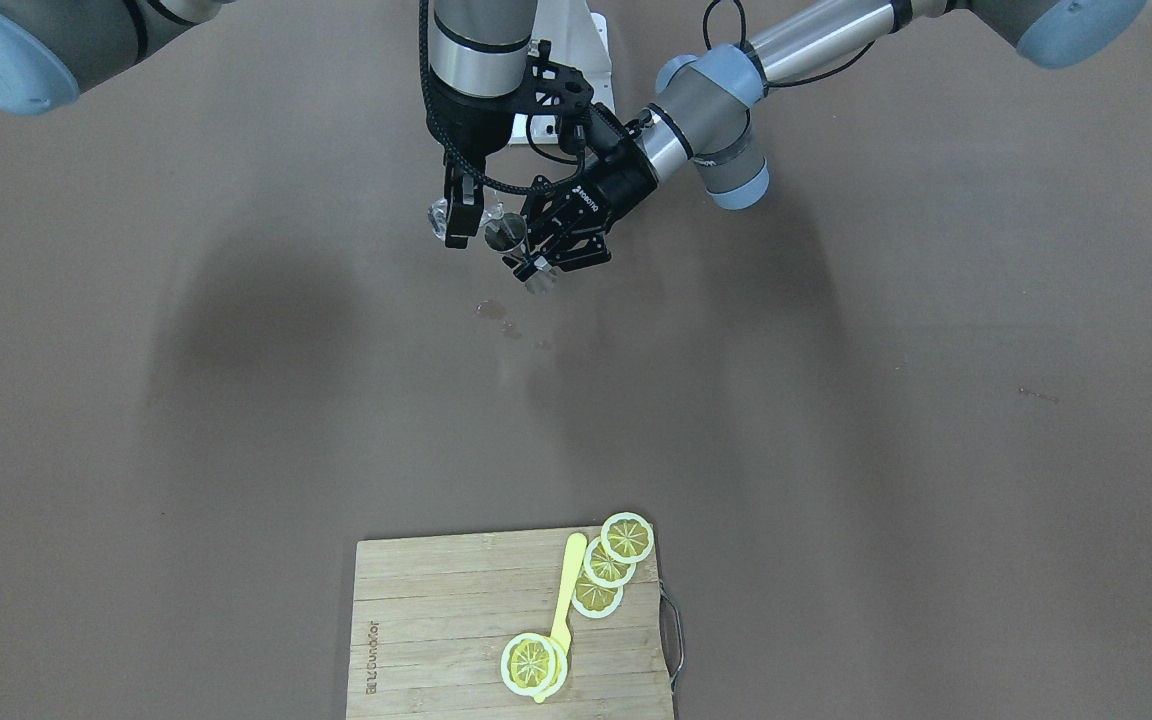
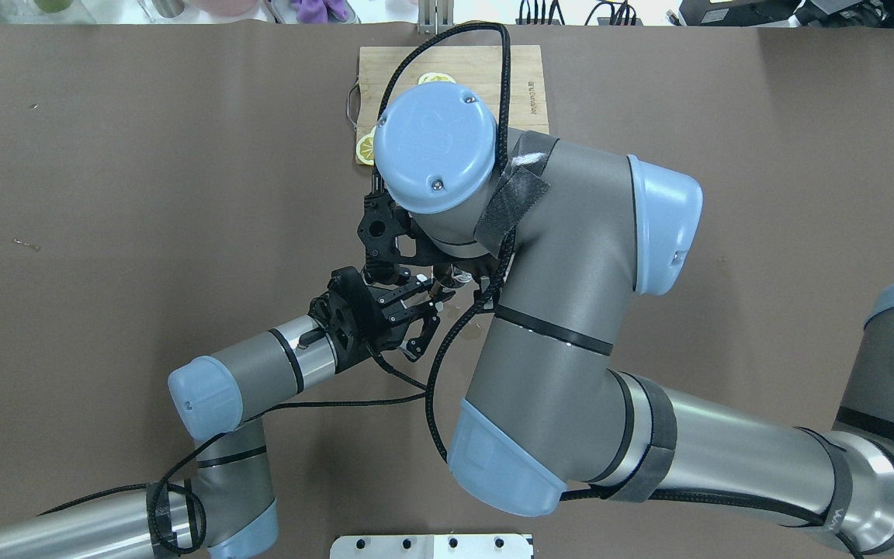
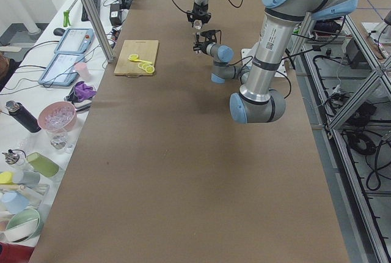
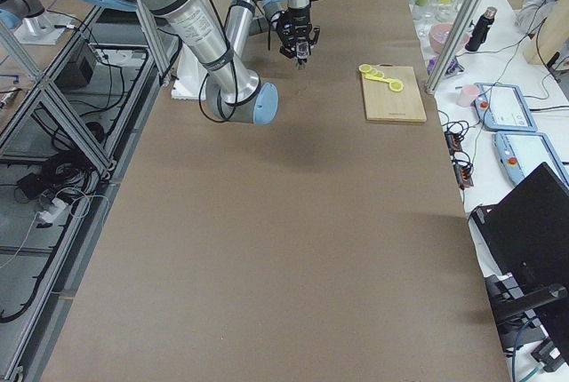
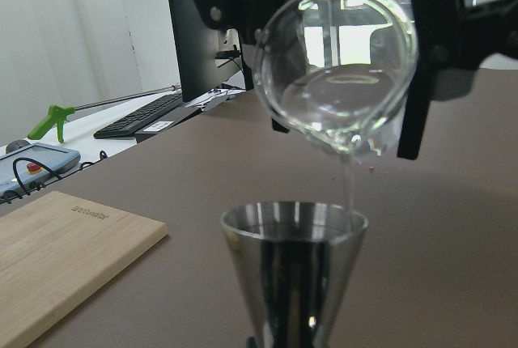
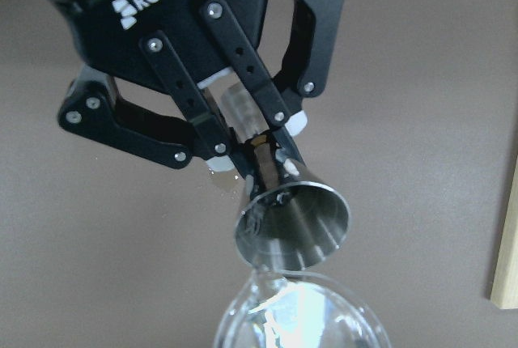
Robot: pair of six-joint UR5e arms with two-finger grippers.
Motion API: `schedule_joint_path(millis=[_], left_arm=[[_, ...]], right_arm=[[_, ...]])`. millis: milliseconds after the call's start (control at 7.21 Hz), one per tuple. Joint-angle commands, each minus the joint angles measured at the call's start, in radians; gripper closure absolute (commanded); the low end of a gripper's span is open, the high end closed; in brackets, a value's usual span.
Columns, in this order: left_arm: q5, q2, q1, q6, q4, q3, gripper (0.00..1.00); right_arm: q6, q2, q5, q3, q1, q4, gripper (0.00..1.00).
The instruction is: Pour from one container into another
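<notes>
Cup: the tiny clear glass cup with a pouring lip (image 5: 340, 73) was aloft above mid-table, tipped lip-down, part full
Jigger: the small dark grey steel hourglass jigger (image 5: 295, 271) was just beneath; a thin stream appeared to land at its far rim
Right gripper (image 1: 461, 218): pinched the cup's sides
Left gripper (image 6: 263, 154): clamped on the jigger's waist
Brown table (image 1: 836, 450): wet spots (image 1: 491, 310) lay below the pair
Risk: judged overshoot past the rim if tilt steepened; a jigger held off-level would shed liquid
</notes>
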Motion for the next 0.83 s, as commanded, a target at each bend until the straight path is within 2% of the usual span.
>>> schedule_joint_path(millis=[0,693], left_arm=[[0.0,0.0,0.0,0.0,0.0,0.0,1.0],[0.002,-0.002,0.002,0.0,0.006,0.002,1.0]], right_arm=[[0.0,0.017,-0.001,-0.018,0.002,0.0,1.0],[-0.003,0.019,0.011,-0.007,0.009,0.008,1.0]])
